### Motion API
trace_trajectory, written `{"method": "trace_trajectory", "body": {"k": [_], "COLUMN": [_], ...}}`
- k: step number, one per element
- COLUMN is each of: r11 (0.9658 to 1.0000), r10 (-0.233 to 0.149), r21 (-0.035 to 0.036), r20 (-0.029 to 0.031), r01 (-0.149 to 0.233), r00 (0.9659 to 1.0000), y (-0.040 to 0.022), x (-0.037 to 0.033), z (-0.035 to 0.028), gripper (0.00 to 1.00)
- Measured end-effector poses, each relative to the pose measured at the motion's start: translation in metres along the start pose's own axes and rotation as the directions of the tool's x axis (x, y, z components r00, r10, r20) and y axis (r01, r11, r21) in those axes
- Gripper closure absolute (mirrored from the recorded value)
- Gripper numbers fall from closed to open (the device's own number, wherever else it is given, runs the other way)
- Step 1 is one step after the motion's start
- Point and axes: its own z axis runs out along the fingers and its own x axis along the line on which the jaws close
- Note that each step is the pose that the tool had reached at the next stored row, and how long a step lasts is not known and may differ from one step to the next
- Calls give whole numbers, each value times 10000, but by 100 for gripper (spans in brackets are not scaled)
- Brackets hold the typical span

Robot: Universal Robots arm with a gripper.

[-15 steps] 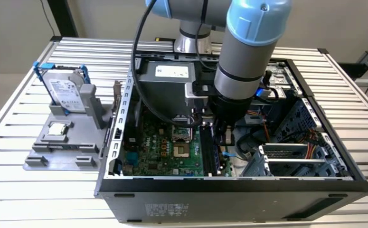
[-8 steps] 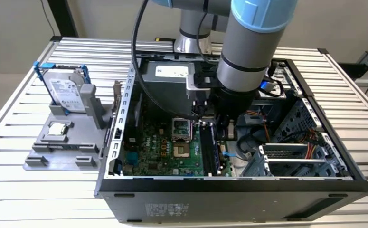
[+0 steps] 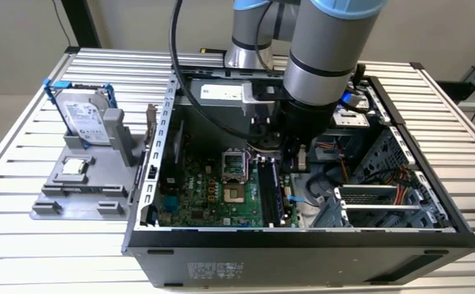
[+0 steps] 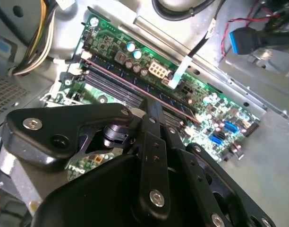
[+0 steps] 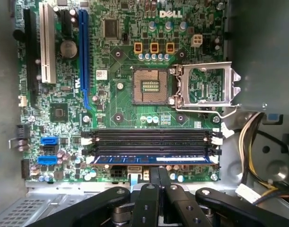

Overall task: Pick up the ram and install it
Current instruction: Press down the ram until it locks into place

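Hanging low inside the open black-and-silver computer case (image 3: 303, 236), the black linkage-fingered gripper (image 5: 159, 171) sits at the 6 o'clock edge of the green motherboard (image 5: 130, 101) in the first wrist view, its 2 fingertips drawn narrow together just above the memory slots. They hover above and beside the long thin blue-green ram stick (image 5: 154, 160), not touching it.

That ram stands on edge in the slot nearest the gripper, with 2 empty black slots (image 5: 151, 137) beside it toward 12 o'clock, and the open processor socket (image 5: 150, 86) further on. In the second wrist view the ram (image 4: 173, 101) runs as a thin dark strip from 10 o'clock toward 4 o'clock ahead of the fingers.

By my judgement the stick is light, stiff and brittle, with fragile chips on its faces. It is best gripped by its bare long edges near the middle, so that pressure goes down evenly.

Outside the case, at 9 o'clock in the exterior view, a grey fixture (image 3: 82, 184) carries the silver hard drive in its blue frame (image 3: 82, 113).
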Motion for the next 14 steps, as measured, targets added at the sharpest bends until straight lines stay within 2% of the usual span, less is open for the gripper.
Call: {"method": "trace_trajectory", "body": {"k": [8, 11, 14], "r11": [10000, 10000, 10000], "r10": [-1, -2, 0], "r21": [-5, -5, -5], "r20": [-10, -38, -39], "r01": [0, 2, 0], "r00": [10000, 10000, 10000], "y": [-4, -5, -4], "x": [-1, -2, -1], "z": [-210, -229, -230], "gripper": [100, 100, 100]}}
